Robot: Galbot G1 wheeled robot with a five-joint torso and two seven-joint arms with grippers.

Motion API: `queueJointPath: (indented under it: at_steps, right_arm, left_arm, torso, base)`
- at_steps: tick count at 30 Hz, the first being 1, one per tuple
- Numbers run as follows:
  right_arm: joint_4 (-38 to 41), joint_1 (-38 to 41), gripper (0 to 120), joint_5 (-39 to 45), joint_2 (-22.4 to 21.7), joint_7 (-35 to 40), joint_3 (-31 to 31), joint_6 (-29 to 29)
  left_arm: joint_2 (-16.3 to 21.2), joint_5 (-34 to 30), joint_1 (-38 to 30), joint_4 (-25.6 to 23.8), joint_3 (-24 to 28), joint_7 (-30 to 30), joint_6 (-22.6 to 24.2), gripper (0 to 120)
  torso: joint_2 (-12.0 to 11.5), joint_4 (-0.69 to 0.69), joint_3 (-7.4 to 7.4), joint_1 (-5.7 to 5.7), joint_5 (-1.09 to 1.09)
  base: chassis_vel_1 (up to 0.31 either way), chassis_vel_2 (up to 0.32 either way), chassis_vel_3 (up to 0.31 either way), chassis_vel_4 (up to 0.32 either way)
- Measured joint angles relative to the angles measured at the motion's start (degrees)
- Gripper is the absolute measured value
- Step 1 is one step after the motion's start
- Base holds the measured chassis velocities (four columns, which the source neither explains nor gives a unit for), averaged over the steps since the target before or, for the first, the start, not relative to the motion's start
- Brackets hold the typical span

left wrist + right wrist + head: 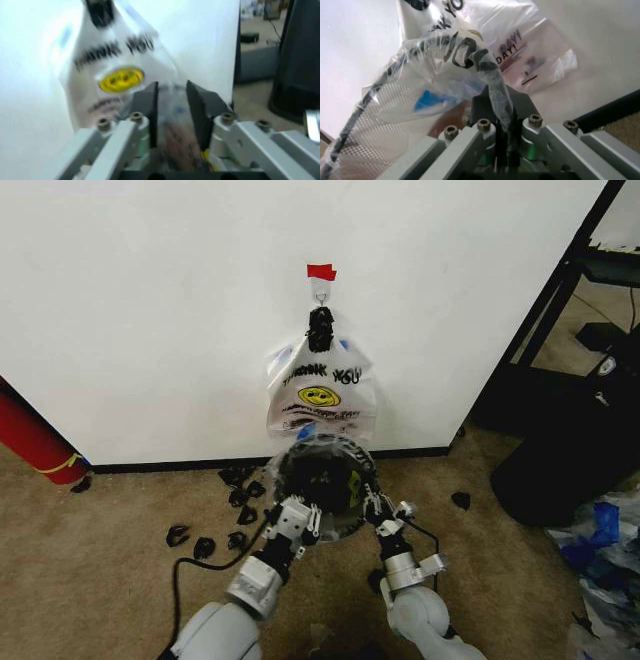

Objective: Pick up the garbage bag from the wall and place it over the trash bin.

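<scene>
Against the white wall (pixel 150 310), mid-frame, the garbage bag (pixel 322 448) drapes the trash bin (pixel 320 480). Only the right gripper (pixel 378 510) pinches its film; uneven pulling could tear it or tip the bin.

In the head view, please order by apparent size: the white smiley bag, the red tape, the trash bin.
1. White smiley bag
2. Trash bin, somewhat smaller, though partly hidden by the garbage bag and both grippers
3. Red tape, smallest

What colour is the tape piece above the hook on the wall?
Red; the tape piece shows best in the head view.
</scene>
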Motion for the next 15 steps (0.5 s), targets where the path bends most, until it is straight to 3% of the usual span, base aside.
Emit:
queueJointPath:
  at_steps: [1, 2, 6, 8, 14, 15]
  right_arm:
    - [0.05, -0.07, 0, 0.06, -0.03, 0.0, 0.01, -0.03]
    - [0.49, -0.65, 0, 0.45, -0.29, -0.01, 0.14, -0.2]
    - [1.31, -1.85, 0, 1.93, -1.23, -2.01, 1.6, -0.4]
    - [1.28, -1.98, 0, 2.19, -1.4, -2.8, 1.9, -0.44]
    - [-2.95, -2.35, 0, 5.08, -3.71, -19.64, 6.05, -0.41]
    - [-2.95, -2.35, 0, 5.08, -3.71, -19.64, 6.05, -0.41]
  left_arm:
    - [0.06, -0.01, 0.06, -0.18, -0.14, 0.01, -0.11, 27]
    - [0.54, -0.02, 0.36, -1.09, -1.22, 0.01, -0.87, 39]
    - [1.79, -1.44, -0.07, -1.65, -3.88, -0.11, -2.26, 56]
    - [1.9, -1.88, -0.18, -1.53, -4.07, -0.15, -2.26, 57]
    - [3.08, -8.59, -2.04, 0.96, -4.97, 0.66, -2.93, 84]
    - [3.08, -8.59, -2.04, 0.96, -4.97, 0.66, -2.93, 84]
  torso:
    - [0.0, 0.0, 0.0, 0.0, 0.0]
    - [0.0, 0.0, 0.0, 0.0, 0.01]
    - [0.0, 0.0, 0.0, 0.0, 0.0]
    - [0.0, 0.0, 0.0, 0.0, 0.01]
    - [0.0, 0.0, 0.0, 0.0, -0.01]
    - [0.0, 0.0, 0.0, 0.0, -0.01]
  base:
    - [0.0, 0.0, 0.0, 0.0]
    - [0.0, 0.0, 0.0, 0.0]
    - [0.0, 0.0, 0.0, 0.0]
    - [0.0, 0.0, 0.0, 0.0]
    - [0.0, 0.0, 0.0, 0.0]
    - [0.0, 0.0, 0.0, 0.0]
